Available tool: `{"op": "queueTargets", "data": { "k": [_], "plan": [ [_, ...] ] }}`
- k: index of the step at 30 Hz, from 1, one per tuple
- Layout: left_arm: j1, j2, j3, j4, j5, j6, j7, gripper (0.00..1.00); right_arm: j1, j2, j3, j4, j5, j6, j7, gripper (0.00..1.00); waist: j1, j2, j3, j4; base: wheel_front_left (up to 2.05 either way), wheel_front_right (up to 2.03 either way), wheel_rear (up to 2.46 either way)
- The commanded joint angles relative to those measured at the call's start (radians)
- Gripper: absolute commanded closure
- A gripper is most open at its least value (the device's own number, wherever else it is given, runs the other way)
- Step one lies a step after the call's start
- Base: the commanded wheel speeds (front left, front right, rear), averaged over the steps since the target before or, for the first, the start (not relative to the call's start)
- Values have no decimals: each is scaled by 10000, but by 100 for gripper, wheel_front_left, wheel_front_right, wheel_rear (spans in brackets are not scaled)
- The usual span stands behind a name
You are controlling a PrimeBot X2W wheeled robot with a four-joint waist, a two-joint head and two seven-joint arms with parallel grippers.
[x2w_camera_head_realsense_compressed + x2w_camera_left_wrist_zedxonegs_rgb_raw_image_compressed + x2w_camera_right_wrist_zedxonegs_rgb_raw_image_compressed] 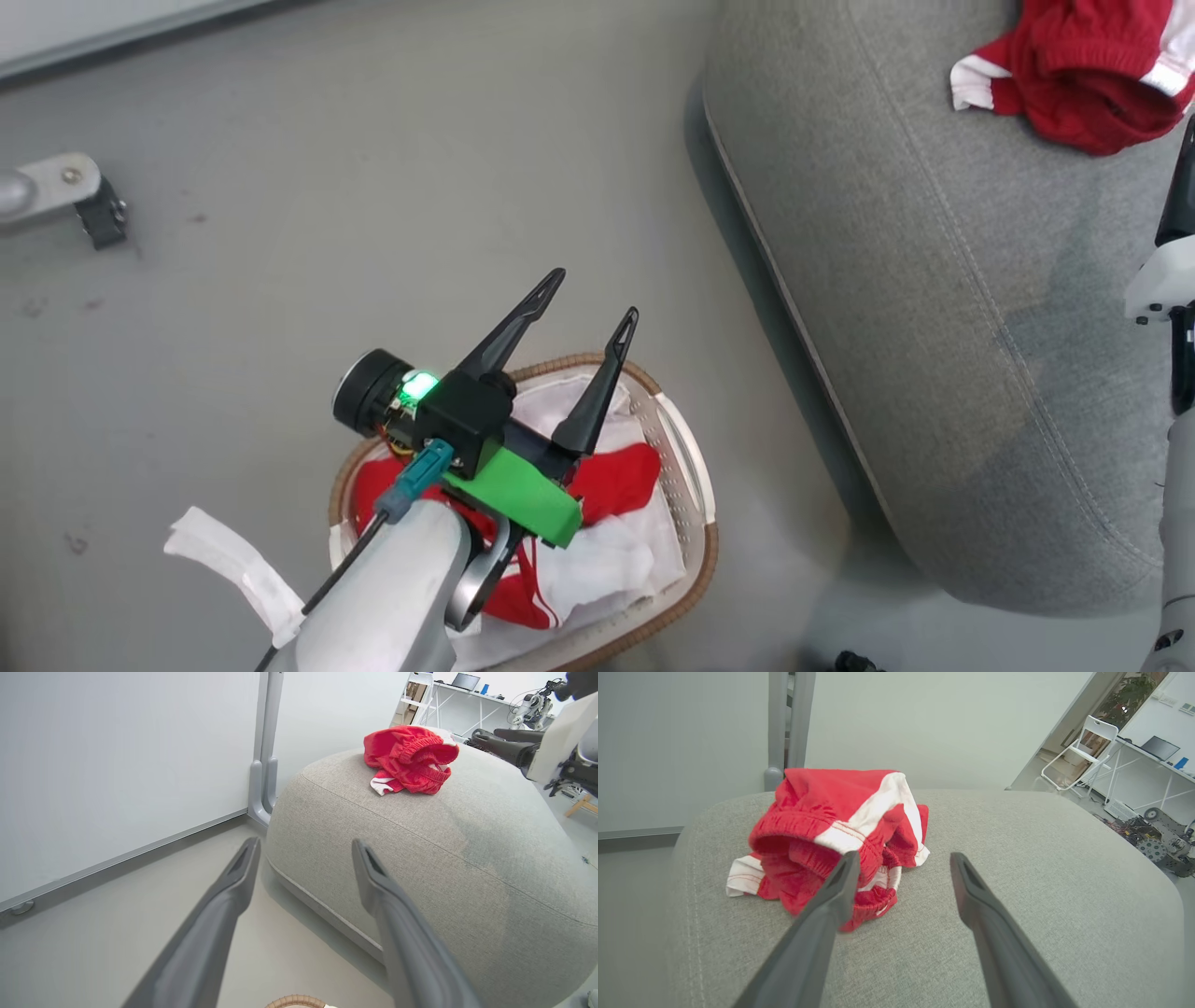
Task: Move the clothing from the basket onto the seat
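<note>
The basket (708, 560) stands on the floor at the lower middle, holding red and white clothing (616, 481) on its white liner (565, 401). Above it hangs my left gripper (596, 293), open and empty, its fingers pointing toward the seat (934, 280); its own view (304, 842) looks at the seat's side (420, 858). One red garment (1074, 75) lies on the seat's far part (409, 758). My right gripper (903, 856) is open just above the seat (1017, 882), with that garment (831, 844) beside its left finger.
My right arm (1167, 271) runs along the head view's right edge, above the seat. A metal bracket with a caster (65, 191) sits on the grey floor at left. A white wall panel (117, 765) and a grey post (264, 765) stand behind the seat.
</note>
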Motion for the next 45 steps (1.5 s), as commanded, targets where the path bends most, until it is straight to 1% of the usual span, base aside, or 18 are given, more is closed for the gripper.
{"op": "queueTargets", "data": {
  "k": [1, 8, 14, 19, 23, 27, 30, 33, 36, 39, 45],
  "plan": [
    [227, -68, 142, 32, -17, -33, -8, 0, 93, -193, 130, -41, 77, -14, -25, 0, 0, 0, -867, 366, 0, 0, 0],
    [905, -457, 999, 95, -224, -88, -8, 0, -151, -415, 1043, 156, 407, -12, -25, 0, 0, 0, -2040, 999, 0, 0, 0],
    [1557, -671, 1778, 237, -235, -119, -8, 0, -59, 10, 1975, 206, 843, -14, -25, 0, 0, 0, -2702, 1527, 0, 0, 0],
    [2021, -746, 2648, 313, -131, -78, -8, 0, 378, 533, 2670, 48, 1467, -14, -25, 0, 0, 0, -3057, 1926, 0, 0, 0],
    [2329, -791, 3296, 309, -147, -58, -8, 0, 873, 783, 3205, -74, 1883, -12, -25, 0, 0, 0, -3246, 2203, 0, 0, 0],
    [2657, -810, 3995, 236, -102, -52, -8, 0, 1477, 938, 3684, -388, 2168, -14, -25, 0, 0, 0, -3436, 2429, 0, 0, 0],
    [2966, -821, 4471, 165, 2, -51, -8, 0, 2032, 979, 3830, -739, 2436, -14, -25, 0, 0, 0, -3573, 2550, 0, 0, 0],
    [3315, -829, 4876, 73, 71, -57, -8, 0, 2693, 1001, 4148, -1118, 3135, -12, -25, 0, 0, 0, -3733, 2672, 0, 0, 0],
    [3722, -828, 5081, 4, -83, -72, -8, 0, 3548, 995, 4375, -1471, 3814, -12, -25, 0, 0, 0, -3934, 2792, 0, 0, 0],
    [3996, -825, 5123, -7, -170, -77, -8, 0, 4122, 998, 4601, -1658, 4224, -12, -25, 0, 0, 0, -4072, 2819, 0, 0, 0],
    [4359, -827, 5083, 3, -323, -35, -8, 0, 4949, 997, 4900, -1867, 4540, -12, -25, 0, 0, 0, -4330, 2830, 0, 0, 0]
  ]
}}
